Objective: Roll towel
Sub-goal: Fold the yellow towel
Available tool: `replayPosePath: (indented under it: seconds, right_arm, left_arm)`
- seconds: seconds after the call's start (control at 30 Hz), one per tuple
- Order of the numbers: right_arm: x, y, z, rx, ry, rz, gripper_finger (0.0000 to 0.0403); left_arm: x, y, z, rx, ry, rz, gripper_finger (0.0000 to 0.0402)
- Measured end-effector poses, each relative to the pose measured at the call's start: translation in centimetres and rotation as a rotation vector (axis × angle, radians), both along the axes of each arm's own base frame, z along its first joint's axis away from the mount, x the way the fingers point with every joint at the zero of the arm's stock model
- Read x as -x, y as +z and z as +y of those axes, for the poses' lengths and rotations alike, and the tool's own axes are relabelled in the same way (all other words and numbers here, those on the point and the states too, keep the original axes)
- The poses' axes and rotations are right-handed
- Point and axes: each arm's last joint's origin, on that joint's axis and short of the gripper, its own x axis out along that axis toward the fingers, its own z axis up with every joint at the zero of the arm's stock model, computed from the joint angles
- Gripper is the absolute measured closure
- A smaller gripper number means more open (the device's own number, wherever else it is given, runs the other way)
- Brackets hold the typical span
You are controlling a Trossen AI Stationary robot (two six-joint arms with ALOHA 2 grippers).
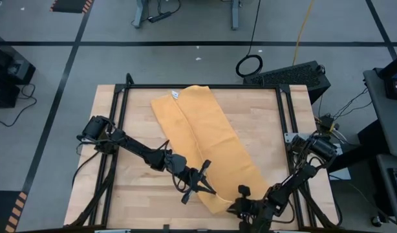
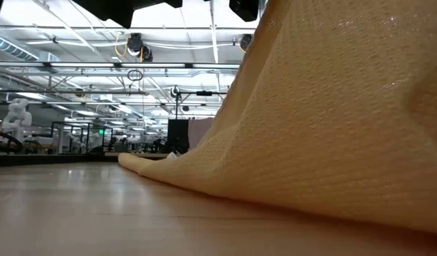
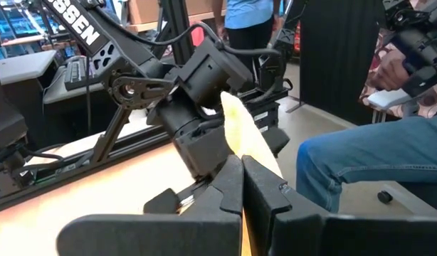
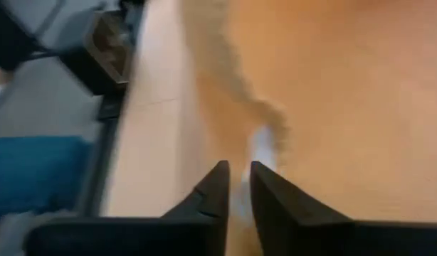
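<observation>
Nearest you, both grippers work the towel's [image 1: 202,139] near end. Your left gripper [image 1: 200,186] has its fingers pressed together on the near edge, a strip of yellow cloth showing between them. Your right gripper [image 1: 245,206] sits at the near corner, fingers nearly together; whether they have cloth, you cannot tell. The towel runs diagonally away across the wooden table [image 1: 263,129], folded lengthwise, its white tag [image 1: 174,95] at the far edge. If only one side is truly pinched, the roll may start crooked or slip loose. Beyond lie a grey taped floor and a person's jeans [image 3: 361,167].
</observation>
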Motion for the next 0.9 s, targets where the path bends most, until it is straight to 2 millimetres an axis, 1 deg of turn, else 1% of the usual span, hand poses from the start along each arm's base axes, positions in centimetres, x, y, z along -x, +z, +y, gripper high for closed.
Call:
replayPosePath:
  seconds: [0.13,0.2,0.3,0.4,0.5,0.57,0.67,0.77,0.83,0.9]
  right_arm:
    - [0.0,-0.1,-0.4,0.107,-0.052,-0.045,0.0288]
    - [-0.3,-0.2,-0.6,0.146,-0.073,-0.08,0.0256]
    - [-1.0,-1.2,-0.7,0.198,-0.072,-0.107,0.0216]
    - [-1.7,-2.4,-0.4,0.182,-0.035,-0.13,0.0193]
    - [-2.0,-2.7,0.0,0.176,-0.013,-0.175,0.0188]
    - [-2.1,-2.7,0.1,0.18,-0.009,-0.188,0.0195]
    - [-2.1,-2.6,0.1,0.165,-0.018,-0.189,0.0226]
    - [-2.1,-2.6,0.1,0.149,-0.012,-0.182,0.0283]
    - [-2.0,-2.6,0.2,0.141,0.0,-0.177,0.0332]
    - [-1.8,-2.1,0.4,0.129,0.01,-0.182,0.0378]
  left_arm:
    - [0.0,0.0,0.0,0.001,0.0,0.001,0.0402]
    - [0.0,0.0,0.0,0.001,0.0,0.001,0.0402]
    - [0.0,0.0,0.0,0.001,0.001,0.0,0.0402]
    - [0.0,0.0,0.0,0.006,0.001,0.003,0.0402]
    - [0.0,0.0,0.0,0.007,0.001,0.004,0.0402]
    - [0.0,0.0,-0.1,0.008,-0.001,0.005,0.0402]
    - [0.0,0.0,-0.1,0.008,-0.001,0.007,0.0402]
    - [0.0,-0.1,-0.1,0.006,-0.001,0.013,0.0402]
    - [0.0,-0.1,-0.1,0.004,-0.001,0.015,0.0402]
    - [0.0,-0.2,-0.1,0.002,-0.001,0.02,0.0402]
